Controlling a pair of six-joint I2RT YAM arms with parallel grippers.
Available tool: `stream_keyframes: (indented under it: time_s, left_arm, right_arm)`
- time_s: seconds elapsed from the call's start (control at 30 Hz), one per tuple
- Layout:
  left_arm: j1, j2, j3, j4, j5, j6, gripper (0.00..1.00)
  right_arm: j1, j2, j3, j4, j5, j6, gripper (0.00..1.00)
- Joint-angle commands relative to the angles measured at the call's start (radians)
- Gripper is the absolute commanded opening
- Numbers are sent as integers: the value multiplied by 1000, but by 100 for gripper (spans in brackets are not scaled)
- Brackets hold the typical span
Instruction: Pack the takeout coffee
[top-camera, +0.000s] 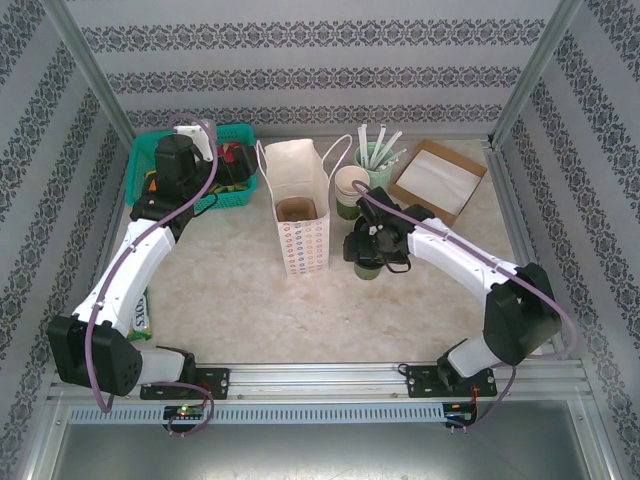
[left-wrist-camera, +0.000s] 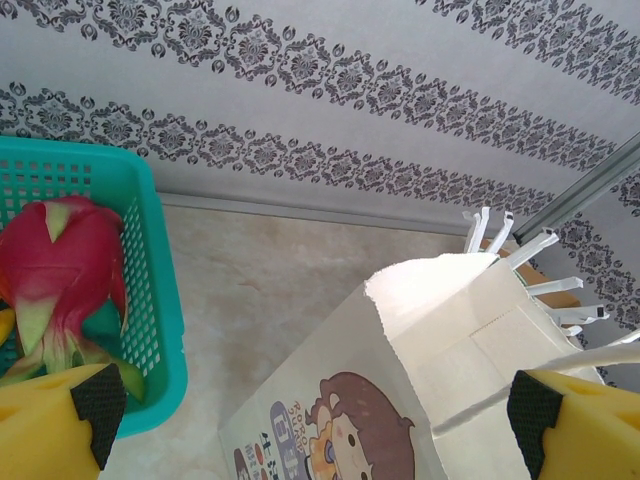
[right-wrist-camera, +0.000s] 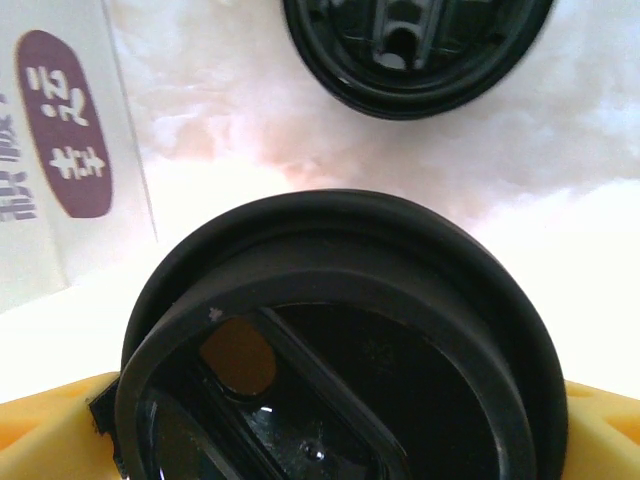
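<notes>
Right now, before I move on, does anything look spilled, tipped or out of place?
Nothing stands out. The coffee cup stands upright with its lid seated, between the fingers of the right gripper. The paper bag stands upright and open, and the table shows no spill.

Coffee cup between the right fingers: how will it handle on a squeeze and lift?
Paper cup walls probably give under a hard squeeze. The lid looks smooth plastic, so likely slippery and could pop off. Small and upright, it may tip if nudged sideways.
</notes>
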Motion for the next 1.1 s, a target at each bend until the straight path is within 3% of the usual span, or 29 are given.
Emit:
stream_keyframes:
  time_s: [0.0,0.5,1.07]
  left_arm:
    - [10,7,30,-25,1,-22,100]
    - [11,26,45,-31,4,-25,100]
    - [11,33,48,-44,6,-5,100]
  right_arm:
    - [-23,-37,-20,-86,37,7,92]
    - [-63,-97,-55,-92,-22,-35,98]
    - [-83,127,191,-333,-46,-33,98]
